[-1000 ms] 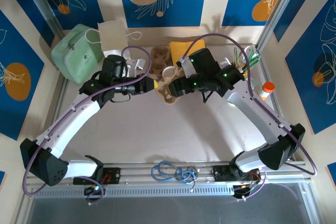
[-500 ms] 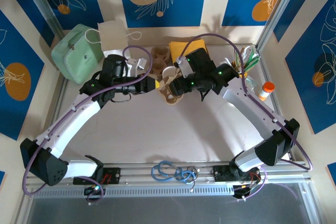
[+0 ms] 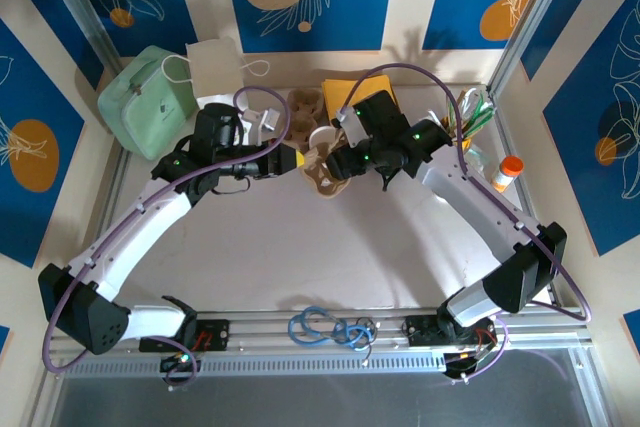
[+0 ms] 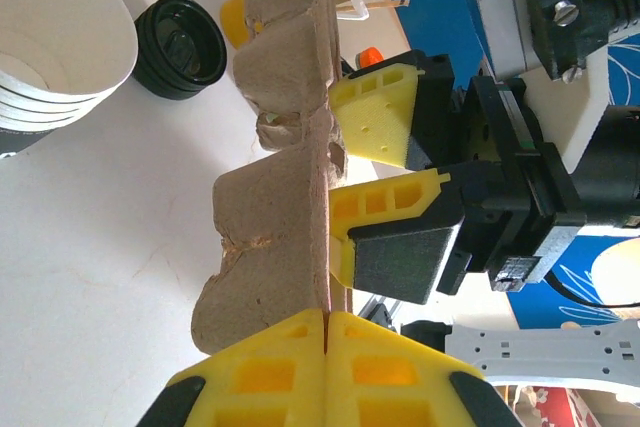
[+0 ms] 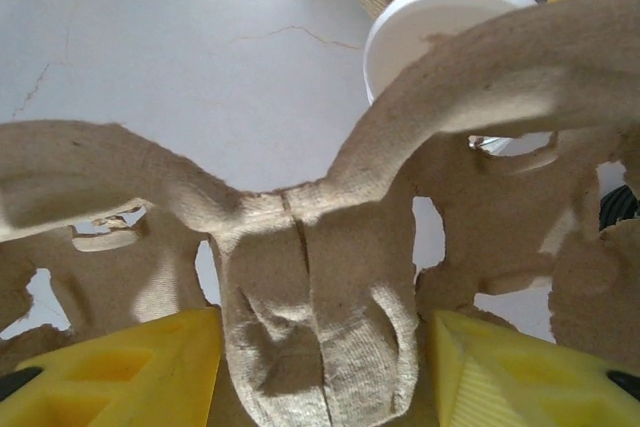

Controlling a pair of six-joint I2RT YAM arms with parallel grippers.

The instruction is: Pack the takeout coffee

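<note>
Both hands hold one pulp cup carrier [image 3: 322, 179]: left hand [image 4: 326, 319] pinched flat on its 9 o'clock rim, right hand [image 5: 325, 347] half open around its centre post from 3 o'clock. Where the takeout coffee stands, I cannot tell.

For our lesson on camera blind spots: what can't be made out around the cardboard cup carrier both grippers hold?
Top view: cardboard cup carrier, mostly covered by left gripper and right gripper.
Left wrist view: stack of white cups, cut off by the left edge.
Right wrist view: white cup, half behind the carrier.
</note>
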